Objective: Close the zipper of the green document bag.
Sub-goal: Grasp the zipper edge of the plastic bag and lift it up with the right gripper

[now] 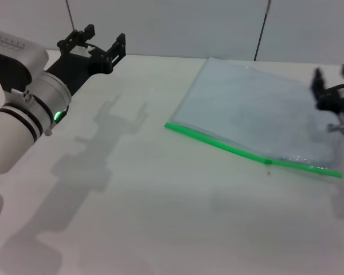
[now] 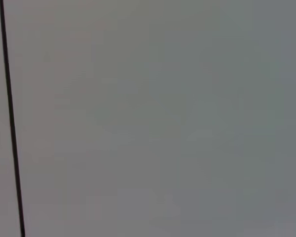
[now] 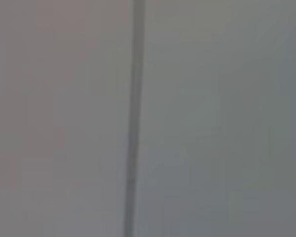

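The green document bag (image 1: 249, 106) lies flat on the white table (image 1: 149, 217), right of centre, a translucent pale blue-grey pouch. Its zipper (image 1: 229, 148) is the bright green strip along the near long edge, with a small green slider tab (image 1: 268, 161) toward the right end. My left gripper (image 1: 102, 39) hangs open above the table's far left, well away from the bag. My right gripper (image 1: 333, 77) is open at the right edge of the head view, over the bag's right end. Both wrist views show only a grey wall with a dark line.
The table's far edge (image 1: 160, 56) meets a grey wall with thin dark vertical seams (image 1: 262, 28). The left arm's shadow falls on the table left of the bag.
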Controlling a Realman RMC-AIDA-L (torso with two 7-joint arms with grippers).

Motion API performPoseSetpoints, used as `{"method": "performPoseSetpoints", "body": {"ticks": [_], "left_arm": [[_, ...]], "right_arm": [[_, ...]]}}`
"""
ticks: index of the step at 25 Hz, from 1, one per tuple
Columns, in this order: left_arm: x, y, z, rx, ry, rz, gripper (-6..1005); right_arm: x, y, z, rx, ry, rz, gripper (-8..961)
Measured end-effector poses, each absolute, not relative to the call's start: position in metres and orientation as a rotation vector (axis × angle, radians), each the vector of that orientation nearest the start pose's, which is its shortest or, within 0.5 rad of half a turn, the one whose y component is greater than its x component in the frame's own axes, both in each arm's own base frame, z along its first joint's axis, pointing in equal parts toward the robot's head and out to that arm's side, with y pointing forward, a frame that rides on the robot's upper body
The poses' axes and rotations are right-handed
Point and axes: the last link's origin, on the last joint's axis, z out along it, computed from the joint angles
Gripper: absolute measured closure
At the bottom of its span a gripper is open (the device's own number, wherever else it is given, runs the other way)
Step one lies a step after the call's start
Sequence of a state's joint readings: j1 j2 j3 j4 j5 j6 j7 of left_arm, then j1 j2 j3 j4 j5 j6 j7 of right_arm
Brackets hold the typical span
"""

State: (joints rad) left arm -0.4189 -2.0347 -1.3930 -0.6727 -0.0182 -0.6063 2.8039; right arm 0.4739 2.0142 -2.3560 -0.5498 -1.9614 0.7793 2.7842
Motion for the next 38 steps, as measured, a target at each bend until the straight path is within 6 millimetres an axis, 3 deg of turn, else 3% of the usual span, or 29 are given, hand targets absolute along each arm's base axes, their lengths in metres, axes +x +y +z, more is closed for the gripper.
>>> {"method": "performPoseSetpoints", "body": {"ticks": [6,15,26,38], "left_arm": [[-0.253,0.401,-0.007,-1.832,-0.512,-0.674,277],[-0.255,0.401,-0.006,-1.829,-0.520,-0.670,277],[-0.261,0.403,-0.008,-1.834,-0.551,-0.624,277],[-0.270,0.402,-0.008,-1.826,-0.576,-0.594,277]], "right_arm": [[0.267,0.369,-0.052,-1.845,0.486,0.460,379],[0.254,0.348,-0.033,-2.015,0.407,0.439,375],[0.258,0.324,-0.036,-2.197,0.366,0.252,371],[0.260,0.313,-0.029,-2.276,0.302,-0.023,333]]}}
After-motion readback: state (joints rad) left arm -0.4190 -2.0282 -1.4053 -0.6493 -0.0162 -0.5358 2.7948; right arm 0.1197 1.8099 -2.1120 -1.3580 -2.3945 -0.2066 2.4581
